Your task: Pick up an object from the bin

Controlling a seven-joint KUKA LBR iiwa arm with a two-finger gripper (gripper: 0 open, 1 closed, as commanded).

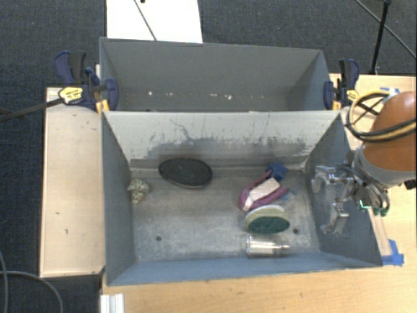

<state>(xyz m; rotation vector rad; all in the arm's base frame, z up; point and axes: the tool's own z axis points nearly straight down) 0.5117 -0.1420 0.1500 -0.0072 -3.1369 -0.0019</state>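
Nearest, on scuffed grey bin floor [195,230]: clear cylinder [266,246] on its side; just behind, green round pad [267,223], pink-and-white bundle [262,193]; farther back, dark oval disc [186,172]. Right, over sloping wall [326,147] beside the pad: gripper [328,202] spread wide, gripping nothing. Beyond, dark carpet [39,18].

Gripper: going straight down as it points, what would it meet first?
Likely the bin's bare right wall, no object: the gripper hangs right of the green disc. Depth is unclear.

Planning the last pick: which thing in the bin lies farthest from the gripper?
The small pale crumpled lump by the left wall; the others lie nearer the gripper.
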